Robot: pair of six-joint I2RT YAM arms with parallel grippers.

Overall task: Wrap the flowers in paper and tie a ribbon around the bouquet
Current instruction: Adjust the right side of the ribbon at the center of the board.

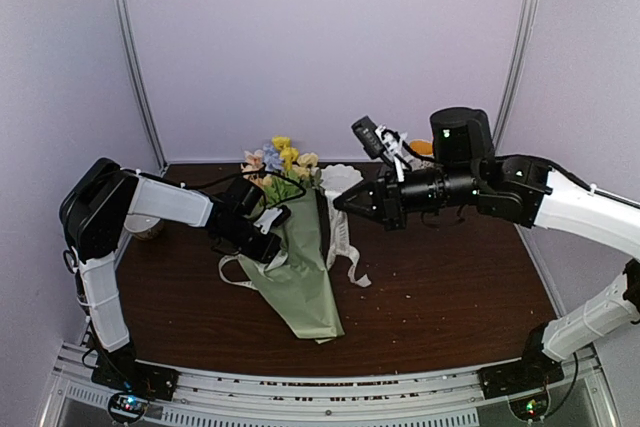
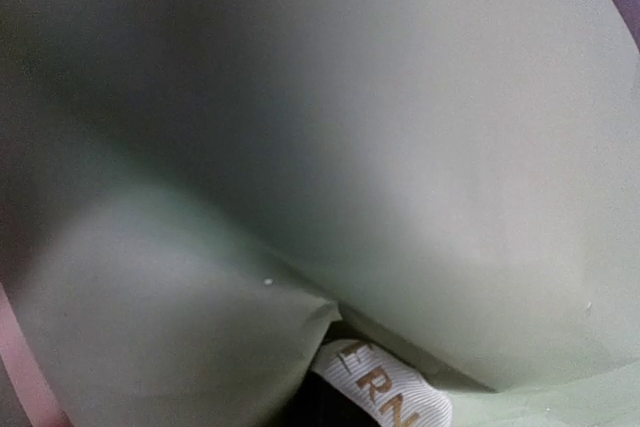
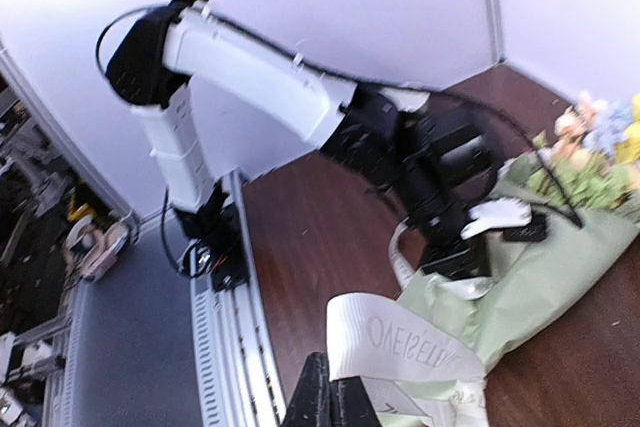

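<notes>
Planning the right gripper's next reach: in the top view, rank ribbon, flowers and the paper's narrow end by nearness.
1. ribbon, hanging at the right gripper.
2. flowers, to its left, farther back.
3. paper's narrow end, toward the near edge.

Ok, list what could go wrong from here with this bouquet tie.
The right gripper pinches the cream printed ribbon; pulling may slip it free. The left gripper sits against the sage-green paper cone; it could crease or unroll, spilling the pastel flowers.

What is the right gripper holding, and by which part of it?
The right gripper pinches the narrow cream-white printed ribbon, on a flat stretch that arcs over to the sage-green paper bouquet.
</notes>
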